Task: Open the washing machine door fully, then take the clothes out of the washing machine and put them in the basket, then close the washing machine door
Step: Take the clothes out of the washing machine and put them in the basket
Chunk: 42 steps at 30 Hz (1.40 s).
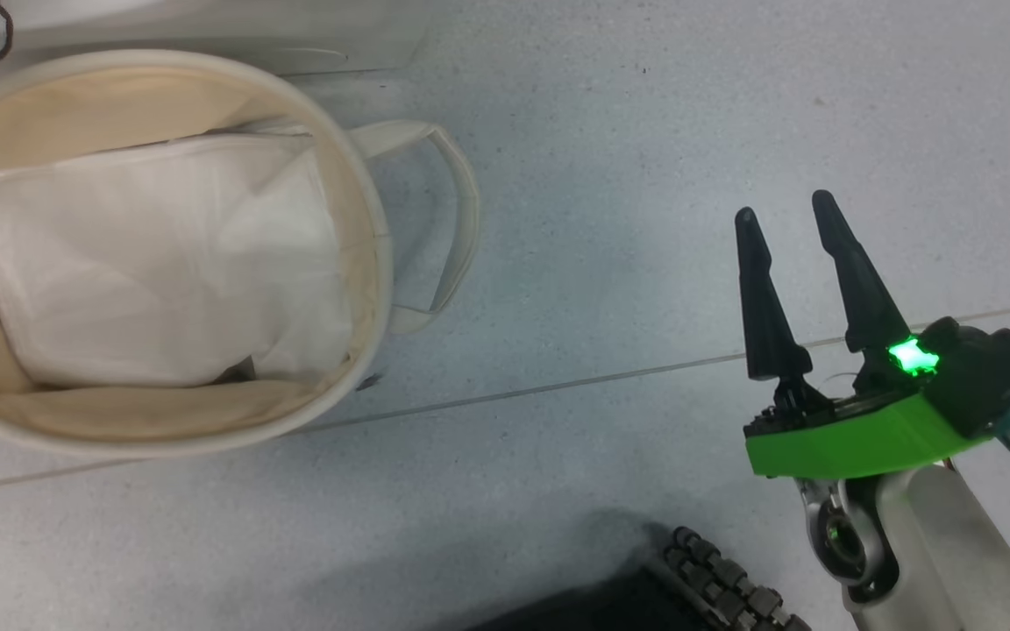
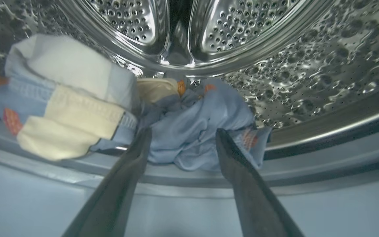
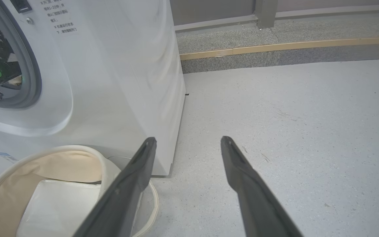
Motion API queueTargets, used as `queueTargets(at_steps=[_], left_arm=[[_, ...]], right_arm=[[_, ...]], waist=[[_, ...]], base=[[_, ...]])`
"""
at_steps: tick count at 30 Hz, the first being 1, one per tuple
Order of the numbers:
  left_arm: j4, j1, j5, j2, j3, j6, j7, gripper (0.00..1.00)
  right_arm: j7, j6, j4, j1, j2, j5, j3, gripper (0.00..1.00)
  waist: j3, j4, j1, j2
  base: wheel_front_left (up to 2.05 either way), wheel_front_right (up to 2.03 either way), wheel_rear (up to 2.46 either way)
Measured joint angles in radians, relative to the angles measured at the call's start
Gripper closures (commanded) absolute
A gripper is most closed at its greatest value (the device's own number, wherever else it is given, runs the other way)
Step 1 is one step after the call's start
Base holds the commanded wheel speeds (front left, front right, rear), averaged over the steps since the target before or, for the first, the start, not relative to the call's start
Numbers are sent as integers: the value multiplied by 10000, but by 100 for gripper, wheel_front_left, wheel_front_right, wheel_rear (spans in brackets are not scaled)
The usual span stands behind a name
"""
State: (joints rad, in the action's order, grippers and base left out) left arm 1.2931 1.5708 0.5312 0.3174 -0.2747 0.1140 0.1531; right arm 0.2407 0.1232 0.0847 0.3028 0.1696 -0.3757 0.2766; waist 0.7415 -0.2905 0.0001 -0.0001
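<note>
Left gripper [image 2: 183, 131], jaws spread and empty, points into the drum [image 2: 308, 65]; the clothes [image 2: 189, 118] lie just ahead between our fingertips [image 2: 143, 133], so we judge this arm the nearer.

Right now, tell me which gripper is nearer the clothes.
Left. The left gripper is at the drum mouth, open jaws close to the clothes. The right gripper hangs over the floor beside the basket, outside the washing machine.

Jaws spread wide, the left tool [image 2: 183, 131] points into the washing machine [image 2: 341, 158], tips close to blue and cream clothes [image 2: 77, 105] heaped at the front of its steel drum [image 2: 308, 72].
</note>
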Motion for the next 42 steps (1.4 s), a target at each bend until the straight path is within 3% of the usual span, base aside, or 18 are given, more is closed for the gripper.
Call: queueTargets(at_steps=[14, 15, 16, 17, 28, 34, 42], left_arm=[[157, 6, -180, 263, -303, -974, -813, 0], [159, 6, -180, 268, -316, -1028, -819, 18], [159, 8, -180, 274, -318, -1114, -819, 92], [163, 10, -180, 278, -330, -1147, -790, 100], [192, 212, -178, 295, -362, -1020, 40, 100], [198, 156, -10, 253, -347, -681, 688, 100], [136, -1016, 105, -349, -370, -247, 955, 100]], right_arm=[[-4, 2, 337, -540, -94, 146, -360, 0], [-4, 2, 370, -540, -100, 146, -378, 0], [-13, 2, 380, -540, -109, 146, -385, 0], [-15, 2, 380, -540, -119, 146, -387, 0], [-15, 2, 362, -512, -132, 146, -311, 0], [-13, 2, 136, -198, -132, 35, -25, 0], [0, 2, -303, 26, -59, -134, 219, 0]], waist=[[97, -253, 0, 0], [97, -257, 0, 0], [95, -261, 0, 0], [92, -266, 0, 0], [34, -266, 0, 0], [-249, -239, 0, 0], [-952, 105, 0, 0]], base=[[0, 0, 0], [0, 0, 0], [0, 0, 0], [0, 0, 0], [0, 0, 0], [0, 0, 0], [0, 0, 0]])
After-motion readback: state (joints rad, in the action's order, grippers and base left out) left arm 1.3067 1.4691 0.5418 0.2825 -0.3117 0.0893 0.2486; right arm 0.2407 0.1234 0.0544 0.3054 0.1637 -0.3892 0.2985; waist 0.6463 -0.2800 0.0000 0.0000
